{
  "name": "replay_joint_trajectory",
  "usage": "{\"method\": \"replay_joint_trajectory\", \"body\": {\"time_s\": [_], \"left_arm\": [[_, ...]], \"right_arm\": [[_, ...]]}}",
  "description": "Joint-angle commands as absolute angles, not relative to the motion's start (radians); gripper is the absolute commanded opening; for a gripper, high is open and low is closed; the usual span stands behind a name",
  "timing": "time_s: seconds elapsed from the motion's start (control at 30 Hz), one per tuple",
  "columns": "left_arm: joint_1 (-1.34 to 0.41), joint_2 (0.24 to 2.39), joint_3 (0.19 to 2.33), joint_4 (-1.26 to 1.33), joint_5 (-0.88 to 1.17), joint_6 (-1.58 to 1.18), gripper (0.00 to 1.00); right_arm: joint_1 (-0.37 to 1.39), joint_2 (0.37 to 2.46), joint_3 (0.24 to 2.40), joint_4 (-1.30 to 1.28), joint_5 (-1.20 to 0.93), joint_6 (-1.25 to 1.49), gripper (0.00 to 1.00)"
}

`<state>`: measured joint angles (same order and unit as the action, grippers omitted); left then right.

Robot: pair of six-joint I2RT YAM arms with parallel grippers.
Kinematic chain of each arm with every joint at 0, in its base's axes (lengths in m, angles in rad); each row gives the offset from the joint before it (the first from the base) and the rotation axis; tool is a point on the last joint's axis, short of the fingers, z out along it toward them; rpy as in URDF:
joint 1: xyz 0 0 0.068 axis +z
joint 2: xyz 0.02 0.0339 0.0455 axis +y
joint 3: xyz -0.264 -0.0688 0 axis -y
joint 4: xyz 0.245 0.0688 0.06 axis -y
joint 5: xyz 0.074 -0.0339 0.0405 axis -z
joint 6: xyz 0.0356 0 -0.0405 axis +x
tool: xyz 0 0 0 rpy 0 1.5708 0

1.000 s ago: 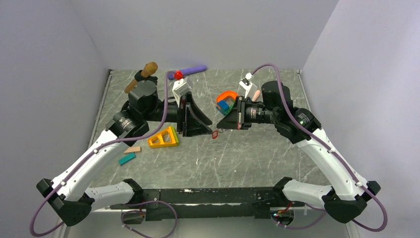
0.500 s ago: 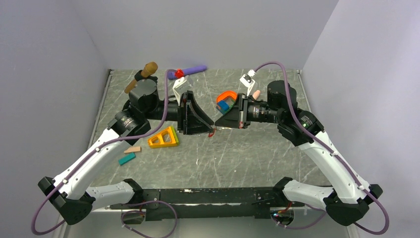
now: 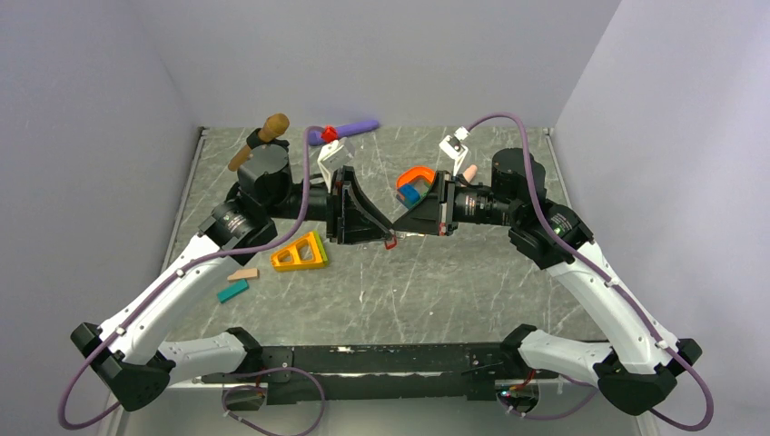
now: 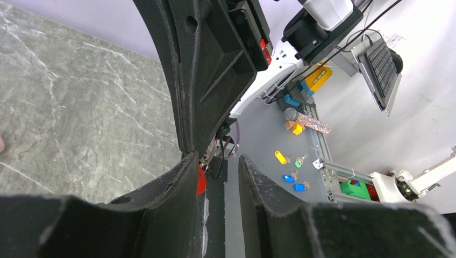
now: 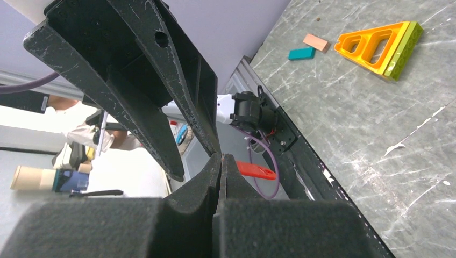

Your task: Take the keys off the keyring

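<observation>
Both grippers meet tip to tip in the air above the middle of the table. The keys, a tiny red oval tag (image 3: 391, 242), hang at the meeting point. My right gripper (image 3: 398, 231) is shut on a thin metal keyring at its tips (image 5: 220, 157), and the red tag (image 5: 257, 170) sticks out beside its right finger. My left gripper (image 3: 389, 238) is open. In the left wrist view (image 4: 218, 159) the red tag (image 4: 200, 180) lies against the inner face of its left finger, just below the metal ring (image 4: 207, 156).
An orange loop with blue and green blocks (image 3: 415, 186) lies behind the right gripper. A yellow triangular frame (image 3: 301, 252), a tan brick (image 3: 242, 273) and a teal brick (image 3: 232, 291) lie at the left. A wooden hammer (image 3: 259, 139) and a purple stick (image 3: 350, 131) lie at the back.
The two grippers still meet tip to tip. The red tag still hangs just below where their fingertips meet.
</observation>
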<state>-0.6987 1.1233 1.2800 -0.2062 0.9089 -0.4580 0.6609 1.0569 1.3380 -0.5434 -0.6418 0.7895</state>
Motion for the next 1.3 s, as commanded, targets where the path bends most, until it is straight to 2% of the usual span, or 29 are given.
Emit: {"method": "replay_joint_trajectory", "body": {"time_s": [0.0,0.3,0.67,1.1,1.27], "left_arm": [[-0.695,1.135,1.293,-0.206,0.896,-0.443,0.38],[-0.694,1.124,1.306,-0.28,0.812,-0.415,0.37],[-0.663,1.083,1.327,-0.283,0.74,-0.434,0.5],[-0.644,1.057,1.311,-0.312,0.703,-0.426,0.54],[-0.639,1.034,1.251,-0.344,0.603,-0.415,0.57]], "right_arm": [[0.661,1.038,1.345,-0.446,-0.691,0.807,0.0],[0.662,1.029,1.341,-0.415,-0.708,0.805,0.0],[0.663,1.027,1.347,-0.433,-0.714,0.794,0.0],[0.663,1.023,1.351,-0.468,-0.693,0.766,0.0],[0.662,1.015,1.342,-0.495,-0.645,0.754,0.0]]}}
